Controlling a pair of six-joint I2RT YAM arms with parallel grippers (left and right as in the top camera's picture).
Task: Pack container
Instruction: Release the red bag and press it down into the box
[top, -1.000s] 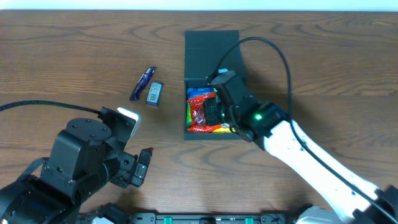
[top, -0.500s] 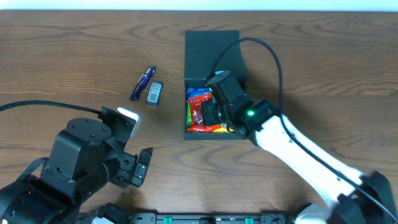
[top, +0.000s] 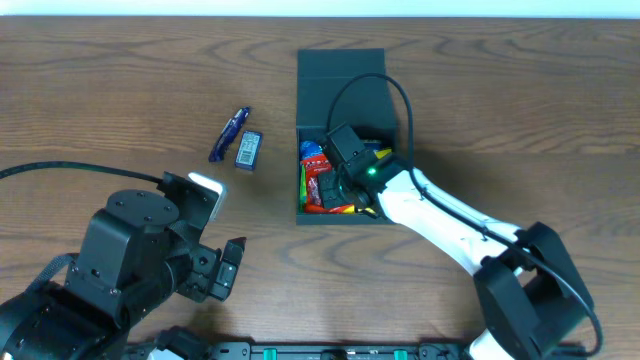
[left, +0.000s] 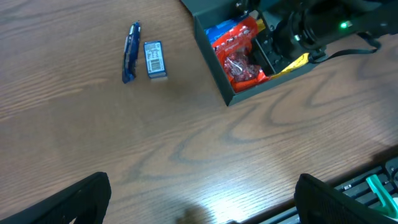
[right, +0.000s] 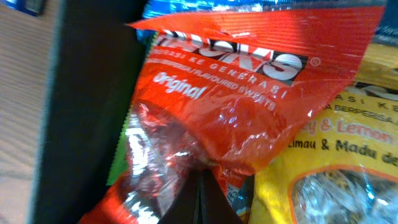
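Observation:
The dark teal container (top: 340, 80) lies open at the table's middle, its flap lid folded back. Inside lie a red candy bag (top: 322, 187), a yellow bag (top: 352, 210) and a blue bag (top: 312, 150). My right gripper (top: 336, 180) is down inside the container. In the right wrist view its fingers (right: 200, 193) are shut together with the tips against the red bag (right: 249, 93), beside the yellow bag (right: 336, 162). My left gripper (left: 202, 199) is open and empty above bare table at the front left. The left wrist view shows the container (left: 211, 62) too.
Two snack bars lie on the table left of the container: a blue one (top: 229, 133) and a dark one with a white label (top: 248, 149). Both show in the left wrist view, the blue one (left: 130, 52) and the labelled one (left: 154, 59).
My right arm has swung left and its gripper has gone deeper into the container onto the bags. The left arm and the two bars have not moved.

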